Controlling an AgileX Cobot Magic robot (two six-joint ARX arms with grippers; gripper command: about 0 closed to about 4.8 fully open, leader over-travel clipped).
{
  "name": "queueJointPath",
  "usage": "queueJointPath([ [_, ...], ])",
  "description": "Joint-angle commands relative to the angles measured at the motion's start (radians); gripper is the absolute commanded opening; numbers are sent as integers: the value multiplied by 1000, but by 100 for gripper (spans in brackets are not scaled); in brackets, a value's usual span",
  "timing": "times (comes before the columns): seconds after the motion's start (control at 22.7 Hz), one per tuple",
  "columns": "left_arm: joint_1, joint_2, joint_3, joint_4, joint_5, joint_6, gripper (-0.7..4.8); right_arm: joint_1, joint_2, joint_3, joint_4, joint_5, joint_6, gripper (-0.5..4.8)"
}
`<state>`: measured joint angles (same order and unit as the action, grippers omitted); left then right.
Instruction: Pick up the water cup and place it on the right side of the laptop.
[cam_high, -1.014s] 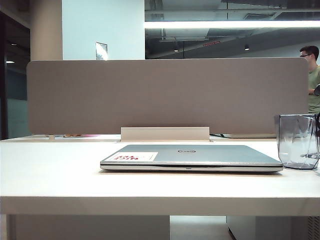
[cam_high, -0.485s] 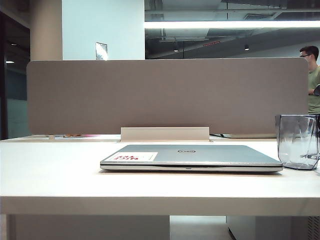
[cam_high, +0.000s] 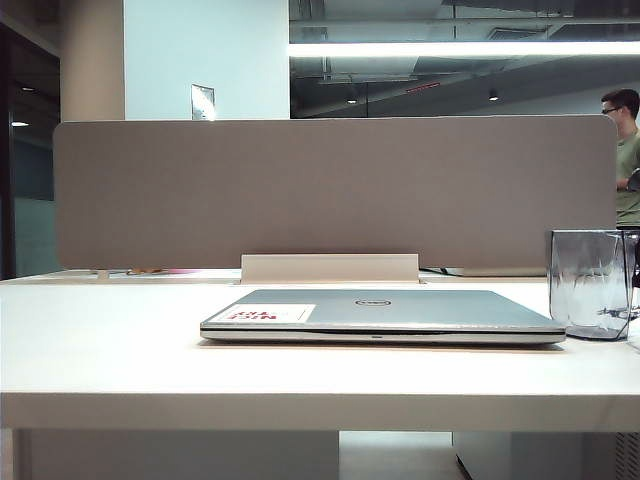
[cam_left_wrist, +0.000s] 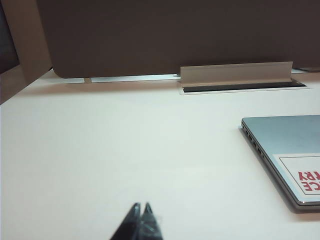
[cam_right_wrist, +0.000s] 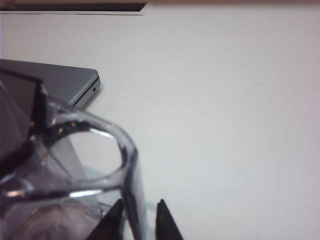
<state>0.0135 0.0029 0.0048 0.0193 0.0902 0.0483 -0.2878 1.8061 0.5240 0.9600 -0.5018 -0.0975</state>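
Observation:
The water cup, a smoky translucent faceted mug, stands upright on the white table just right of the closed silver laptop. In the right wrist view the cup's rim fills the near side, with the laptop's corner beyond it. My right gripper is open, one fingertip on each side of the cup's handle, with a gap beside the handle. In the exterior view only a dark sliver of it shows at the frame edge behind the cup. My left gripper is shut and empty over bare table, left of the laptop.
A grey divider panel runs across the back of the table, with a metal cable flap at its foot. The table's front edge is near the camera. A person stands behind the divider at the far right.
The right gripper's fingers have parted around the cup's handle. The cup has shifted slightly left and now stands straight on the table. The left arm has not moved.

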Motion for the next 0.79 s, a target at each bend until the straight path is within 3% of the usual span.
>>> queueJointPath([
  [0.04, 2, 1, 3, 12, 3, -3, -4, 0, -29, -12, 15, -6, 5, 100],
  [0.66, 2, 1, 3, 11, 4, -4, -4, -2, -300, -192, -30, 14, 18, 111],
  [0.79, 2, 1, 3, 11, 4, -4, -4, -3, -325, -210, -46, 71, 18, 113],
])
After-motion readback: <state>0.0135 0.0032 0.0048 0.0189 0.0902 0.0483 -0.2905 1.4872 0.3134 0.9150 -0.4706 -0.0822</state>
